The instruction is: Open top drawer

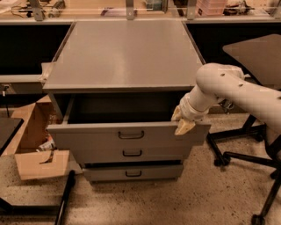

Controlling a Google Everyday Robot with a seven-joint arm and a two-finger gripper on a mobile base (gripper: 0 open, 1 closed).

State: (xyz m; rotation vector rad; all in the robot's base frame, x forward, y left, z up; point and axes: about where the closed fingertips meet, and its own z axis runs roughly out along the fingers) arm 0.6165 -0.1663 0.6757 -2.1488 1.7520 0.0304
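Under the grey cabinet top, the top drawer juts nearward, the gripper apparently pinching its front rim's right end.

The top drawer looks like smooth, matt grey painted metal. The gripper, at the drawer's right front rim, looks like pale matt plastic.

Lab: cluttered benches, robot tool at top drawer.
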